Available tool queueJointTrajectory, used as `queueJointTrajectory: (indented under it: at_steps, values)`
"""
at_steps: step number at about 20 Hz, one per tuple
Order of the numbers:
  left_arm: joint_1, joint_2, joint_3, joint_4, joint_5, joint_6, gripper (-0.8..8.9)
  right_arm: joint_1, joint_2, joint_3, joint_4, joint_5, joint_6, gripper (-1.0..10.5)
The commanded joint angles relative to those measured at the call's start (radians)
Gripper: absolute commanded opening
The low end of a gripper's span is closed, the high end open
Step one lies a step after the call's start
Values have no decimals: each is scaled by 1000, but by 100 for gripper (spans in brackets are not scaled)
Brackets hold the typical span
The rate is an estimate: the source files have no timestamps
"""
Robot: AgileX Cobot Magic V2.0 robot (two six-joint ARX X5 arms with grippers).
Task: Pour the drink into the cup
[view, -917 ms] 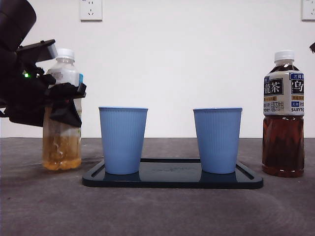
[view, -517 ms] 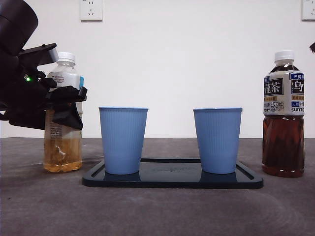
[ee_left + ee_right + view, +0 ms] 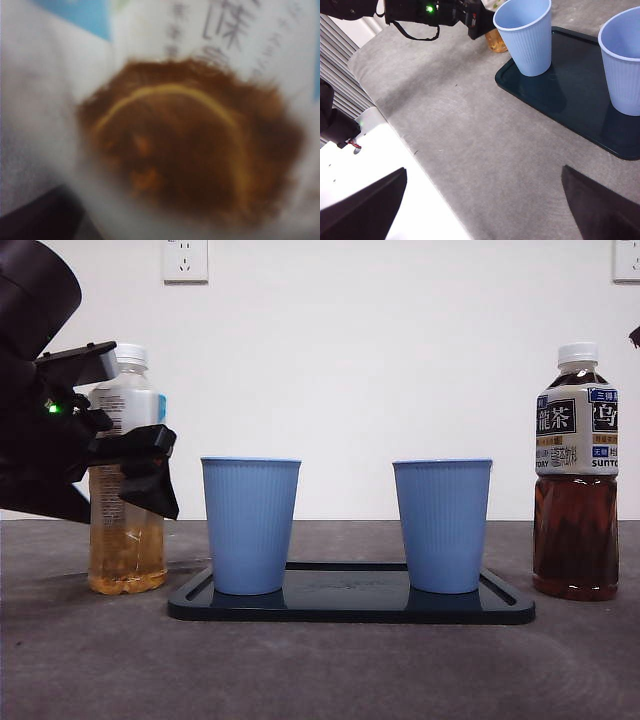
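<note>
At the left, a clear bottle of pale amber drink (image 3: 128, 550) with a white cap stands upright, its base at the table. My left gripper (image 3: 135, 465) is opening around its middle, coming in from the left edge. The left wrist view is filled with a blur of that bottle (image 3: 190, 160) and its label. Two blue cups (image 3: 250, 525) (image 3: 442, 525) stand empty on a dark tray (image 3: 350, 605). My right gripper (image 3: 484, 175) hangs open over bare table, well short of the tray (image 3: 570, 105) and the cups (image 3: 526, 37) (image 3: 622, 65).
A capped bottle of dark tea (image 3: 575, 530) stands to the right of the tray. The right arm shows only as a black tip (image 3: 634, 336) at the upper right. A white block (image 3: 385, 200) lies at the table's edge.
The amber bottle, upright in the left gripper a second ago, still stands straight. The gripper has shifted slightly lower on it. Cups, tray and tea bottle have not moved.
</note>
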Motion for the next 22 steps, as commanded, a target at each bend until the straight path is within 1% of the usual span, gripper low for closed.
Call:
queueJointTrajectory:
  at_steps: [1,3,7,9,11,12,14,16,18,21,22]
  values:
    - [-3,11,9,-13,0,-6,546,7,3,16,6,2,9,482]
    - [-3,5,9,-29,0,-6,570,7,3,16,6,2,9,482]
    - [-3,-30,9,-83,0,-6,570,7,3,16,6,5,9,482]
    - [-3,-63,9,-127,0,-6,569,7,3,16,6,23,9,482]
    - [-4,-118,9,-198,0,-7,568,7,3,16,8,37,9,482]
    - [-4,-156,9,-240,0,-16,568,7,3,16,12,58,8,482]
    - [-4,-233,9,-322,0,-41,568,7,3,16,23,105,6,482]
    - [-4,-320,9,-402,0,-87,567,7,3,16,38,153,6,482]
    - [-9,-411,9,-490,0,-115,563,7,8,16,60,182,6,482]
    - [-21,-539,9,-623,23,-114,560,7,30,16,70,185,6,481]
    - [-23,-587,10,-670,54,-114,559,7,44,16,70,185,6,481]
